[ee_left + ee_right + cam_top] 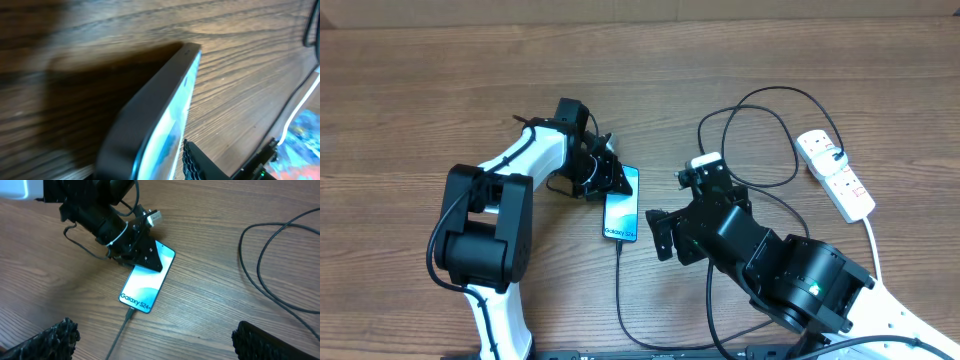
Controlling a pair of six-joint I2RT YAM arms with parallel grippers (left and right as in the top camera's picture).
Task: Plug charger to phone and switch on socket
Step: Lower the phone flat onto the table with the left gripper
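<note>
One phone (621, 213) lies screen-up near the middle of the wooden table (410, 90). It is a slim rectangle with a bright blue-cyan glass face. In the overhead view its long axis runs almost straight up and down the frame, tilted slightly. The white "Galaxy S24+" strip marks the lower end, which points toward the arm bases. One charger cable (618, 290), thin, black and round, runs up to that end. Its plug tip (129, 314) meets the edge there; whether it is fully seated cannot be told. The rest of the cable loops in loose coils to the right. One power strip (837, 176), white, long and plastic with red switch marks, lies at the far right, well apart from the phone. Its white cord (873, 245) trails down the frame. The left gripper (603, 176) sits over the phone's far end. The left wrist view shows a ribbed black pad (200, 165) just beside the screen face, but whether the jaws grip the phone cannot be told. The right gripper (662, 235) hangs just right of the phone, jaws spread wide, with nothing between its rough black fingers (55, 340).
</note>
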